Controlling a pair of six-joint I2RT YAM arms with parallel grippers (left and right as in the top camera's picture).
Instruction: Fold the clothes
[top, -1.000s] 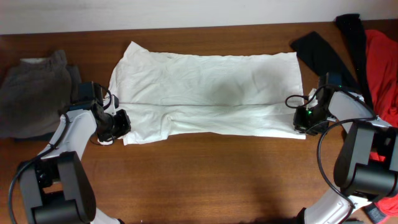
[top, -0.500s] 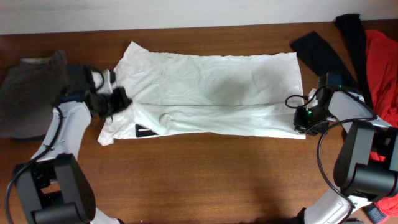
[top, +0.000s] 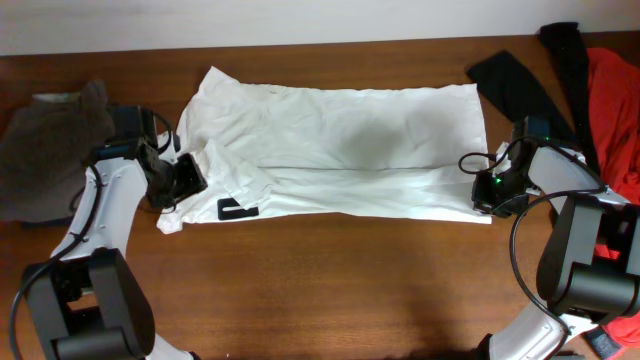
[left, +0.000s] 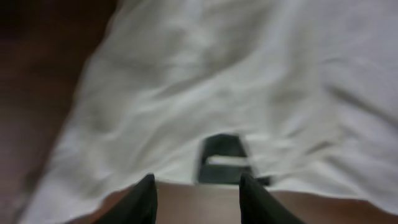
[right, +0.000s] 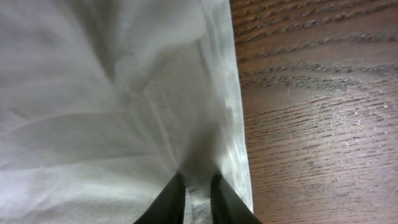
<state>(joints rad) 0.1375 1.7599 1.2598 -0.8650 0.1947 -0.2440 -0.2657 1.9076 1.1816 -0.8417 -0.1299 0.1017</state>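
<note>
— Starting at the far left: what there?

— A crumpled grey-brown cloth heap (top: 50, 140) on the brown wooden table (top: 330, 290), set apart from the job in hand. Just beside it, the left gripper (top: 188, 178), poised at the left edge of the large thin white T-shirt (top: 350, 140).

— Holding anything?

— Apparently not: fingers (left: 144, 202) spread fairly wide in the blurred wrist view, bare wood between them, cloth lying just ahead. Probably placed there to take a fresh hold on the rumpled sleeve end.

— And the shirt itself?

— Spread lengthwise across the table's middle, seemingly folded over along one long crease. Flat on the right, bunched on the left. A small black printed bar (top: 235, 209) showing at the near-left edge, likely turned up by that rumpling.

— Moving right?

— The right gripper (top: 487, 190), resting narrow on the shirt's near-right corner, fingertips (right: 173, 199) part open on the cloth just inside the hemmed edge. Judged an anchor: pins that end down to hold the cloth in line during straightening of the other side.

— Beyond it?

— A long black garment (top: 520, 85) and an orange-red one (top: 615, 100), heaped at the table's right end, apart from the shirt, presumably waiting their turn.

— Progress?

— Early to middling, by the look: one lengthwise fold in, left end wanting tidying, two garments not yet begun.
</note>
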